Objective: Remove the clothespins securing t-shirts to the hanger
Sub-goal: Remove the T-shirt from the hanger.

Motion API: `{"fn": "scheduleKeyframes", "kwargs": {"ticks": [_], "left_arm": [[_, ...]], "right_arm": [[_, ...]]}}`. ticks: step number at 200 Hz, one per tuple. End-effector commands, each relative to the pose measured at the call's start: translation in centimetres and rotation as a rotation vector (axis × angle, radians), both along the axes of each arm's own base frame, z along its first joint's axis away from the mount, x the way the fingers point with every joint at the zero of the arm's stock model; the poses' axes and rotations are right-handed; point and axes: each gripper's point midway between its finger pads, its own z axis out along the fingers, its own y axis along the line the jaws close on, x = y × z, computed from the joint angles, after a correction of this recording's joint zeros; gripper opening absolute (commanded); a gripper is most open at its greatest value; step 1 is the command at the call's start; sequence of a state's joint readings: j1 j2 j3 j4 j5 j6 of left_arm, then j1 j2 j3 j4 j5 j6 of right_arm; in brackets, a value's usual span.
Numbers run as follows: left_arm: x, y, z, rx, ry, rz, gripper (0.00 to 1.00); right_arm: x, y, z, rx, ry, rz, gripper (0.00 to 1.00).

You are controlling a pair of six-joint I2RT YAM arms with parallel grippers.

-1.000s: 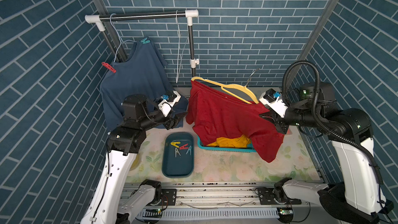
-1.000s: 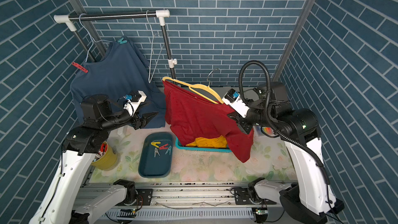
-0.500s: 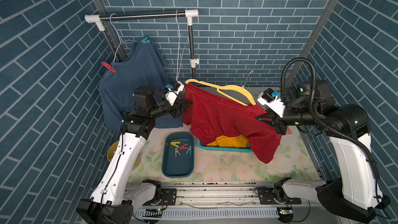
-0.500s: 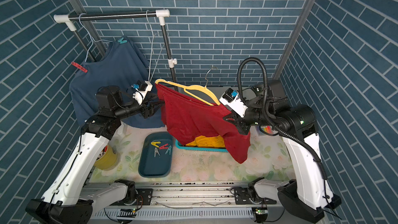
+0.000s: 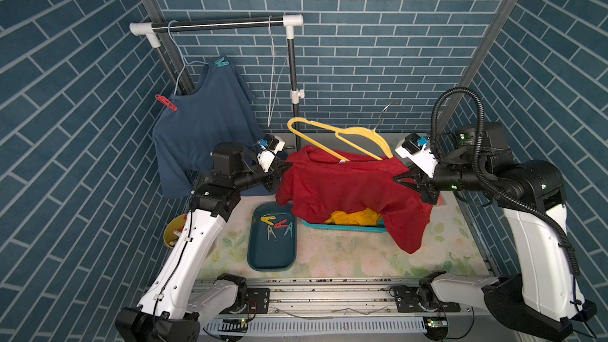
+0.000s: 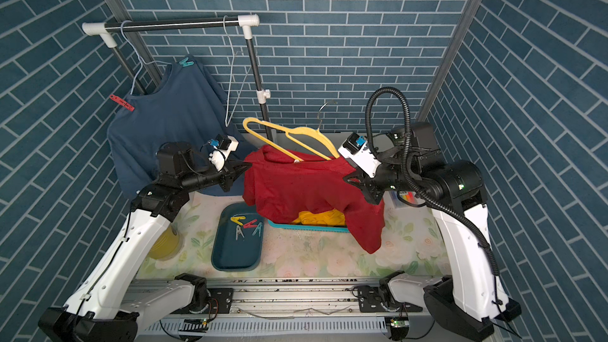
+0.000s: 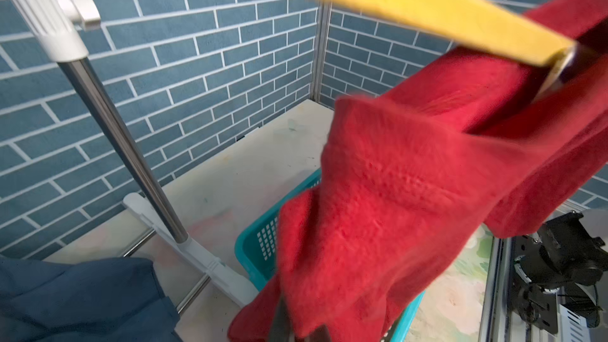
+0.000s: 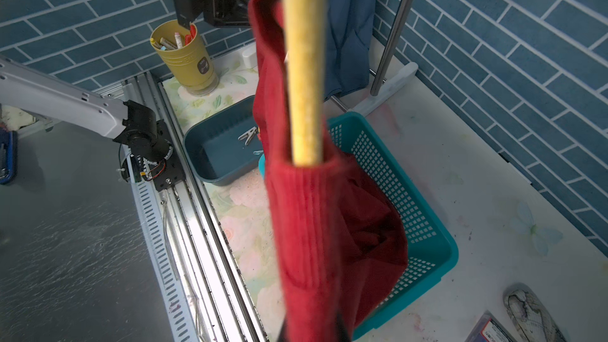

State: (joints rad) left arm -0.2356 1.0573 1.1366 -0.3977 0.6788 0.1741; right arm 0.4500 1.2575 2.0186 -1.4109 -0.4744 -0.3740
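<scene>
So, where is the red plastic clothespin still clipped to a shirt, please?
In both top views the red clothespin is back left, on a shoulder of the blue t-shirt, below the black rail.

Clothes rack (image 5: 217, 25), black rail with white joints, against blue brick back wall (image 5: 394, 27). Teal mesh basket (image 8: 424, 225) on floral surface (image 5: 345, 251). Dark teal tray (image 5: 269, 254) just beside it. Beyond the tray, yellow cup (image 8: 190, 60) holding pens.
</scene>
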Motion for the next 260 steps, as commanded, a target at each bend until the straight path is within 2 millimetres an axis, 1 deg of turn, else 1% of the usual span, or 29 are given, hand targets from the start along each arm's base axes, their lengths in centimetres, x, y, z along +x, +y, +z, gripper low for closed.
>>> {"fn": "scheduleKeyframes", "kwargs": {"ticks": [1,14,33,45,59,71,80,96,115,129,147,157,171,207,220,235,260], "left_arm": [[0.8,0.6,-1.9,0.011,0.033,0.061,0.0],[1.3,0.4,-2.4,-0.021,0.051,0.067,0.0],[2.1,0.1,-2.3,-0.059,0.061,0.076,0.0],[2.5,-0.2,-1.9,-0.068,0.059,0.075,0.0],[2.9,-0.7,-0.6,-0.077,0.049,0.059,0.01],[3.1,-1.5,0.6,-0.084,0.048,0.029,0.04],[3.2,-2.2,1.6,-0.086,0.044,0.005,0.05],[3.1,-3.8,3.5,-0.093,0.027,-0.045,0.07],[2.8,-5.6,5.1,-0.096,0.0,-0.093,0.1],[2.6,-6.8,6.0,-0.101,-0.018,-0.118,0.16],[2.8,-7.3,6.1,-0.095,-0.015,-0.121,0.29],[3.0,-7.0,5.7,-0.077,-0.003,-0.103,0.37],[3.2,-6.5,4.8,-0.037,0.012,-0.069,0.44],[2.5,-4.8,3.7,0.055,0.007,-0.014,0.55],[2.4,-4.1,3.9,0.086,-0.01,0.01,0.57],[2.1,-3.5,4.6,0.119,-0.041,0.021,0.57],[1.2,-3.2,7.0,0.143,-0.115,-0.001,0.58]], "right_arm": [[1.6,0.0,2.8,0.074,-0.114,-0.029,0.0],[2.5,-0.2,3.5,0.098,-0.15,-0.059,0.0],[3.1,-0.1,3.6,0.1,-0.155,-0.063,0.0],[3.6,-0.2,3.6,0.084,-0.147,-0.072,0.0],[4.3,-0.4,4.0,0.07,-0.16,-0.093,0.0],[4.6,-0.5,5.1,0.07,-0.197,-0.105,0.0],[4.8,-0.6,6.3,0.077,-0.232,-0.112,0.0],[5.3,-0.5,8.4,0.095,-0.283,-0.114,0.0],[5.9,-0.2,10.6,0.132,-0.343,-0.116,0.0],[6.4,0.1,11.7,0.154,-0.371,-0.114,0.0],[6.8,0.7,12.4,0.182,-0.376,-0.093,0.0],[7.0,1.1,12.3,0.192,-0.367,-0.078,0.0],[7.2,1.6,11.8,0.191,-0.342,-0.062,0.0],[8.1,2.3,9.6,0.175,-0.26,-0.047,0.0],[8.4,2.8,8.7,0.176,-0.229,-0.028,0.0],[8.8,3.5,7.8,0.185,-0.197,0.002,0.0],[10.0,4.5,6.2,0.185,-0.163,0.029,0.0]]}}
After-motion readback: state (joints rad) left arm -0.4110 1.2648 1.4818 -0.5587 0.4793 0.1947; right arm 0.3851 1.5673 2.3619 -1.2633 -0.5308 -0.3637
